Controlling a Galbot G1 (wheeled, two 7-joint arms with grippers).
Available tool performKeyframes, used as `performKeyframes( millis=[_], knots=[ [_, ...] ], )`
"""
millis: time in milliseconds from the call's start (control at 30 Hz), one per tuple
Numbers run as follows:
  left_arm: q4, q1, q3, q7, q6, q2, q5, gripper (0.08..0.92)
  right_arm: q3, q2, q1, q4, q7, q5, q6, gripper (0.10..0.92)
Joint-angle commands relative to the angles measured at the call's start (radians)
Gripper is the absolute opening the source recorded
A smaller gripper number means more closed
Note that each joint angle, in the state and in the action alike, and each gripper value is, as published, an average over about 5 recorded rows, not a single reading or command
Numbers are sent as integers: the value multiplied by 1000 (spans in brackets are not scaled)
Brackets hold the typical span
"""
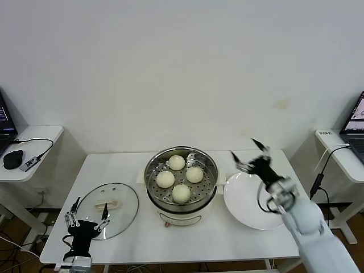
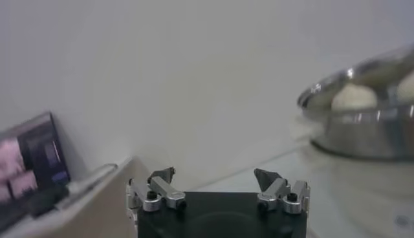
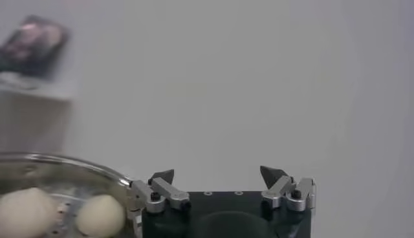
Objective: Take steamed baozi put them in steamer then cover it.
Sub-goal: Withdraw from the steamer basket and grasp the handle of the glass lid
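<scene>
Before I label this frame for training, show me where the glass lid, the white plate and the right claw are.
glass lid (image 1: 116,200), head view: on the clear glass beside its bar handle.
white plate (image 1: 245,207), head view: on its bare flat middle.
right claw (image 1: 245,152), head view: midway between its open fingertips.

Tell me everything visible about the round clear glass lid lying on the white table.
The round clear glass lid has a thin metal rim and a cream-white bar handle at its centre. It lies flat on the white table, handle up, left of the shiny steel steamer and apart from it. The open left gripper hovers at its near edge; whether they touch cannot be told.
</scene>
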Motion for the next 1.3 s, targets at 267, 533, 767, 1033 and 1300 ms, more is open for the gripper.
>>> performKeyframes(
  millis=[267, 533, 767, 1033, 1300],
  knots=[
    [269, -98, -43, 18, -107, 85, 867, 823, 364, 287, -384, 57, 22, -71, 107, 823],
    [415, -223, 10, 26, -102, 94, 890, 823, 380, 287, -425, 104, 16, -65, 98, 823],
    [494, -315, 36, 29, -100, 99, 889, 823, 394, 293, -447, 116, 13, -67, 101, 823],
    [584, -409, 59, 30, -96, 116, 873, 823, 385, 298, -453, 94, 5, -100, 113, 823],
    [658, -474, 85, 31, -93, 132, 850, 823, 376, 317, -446, 79, -1, -133, 116, 823]
  ],
)
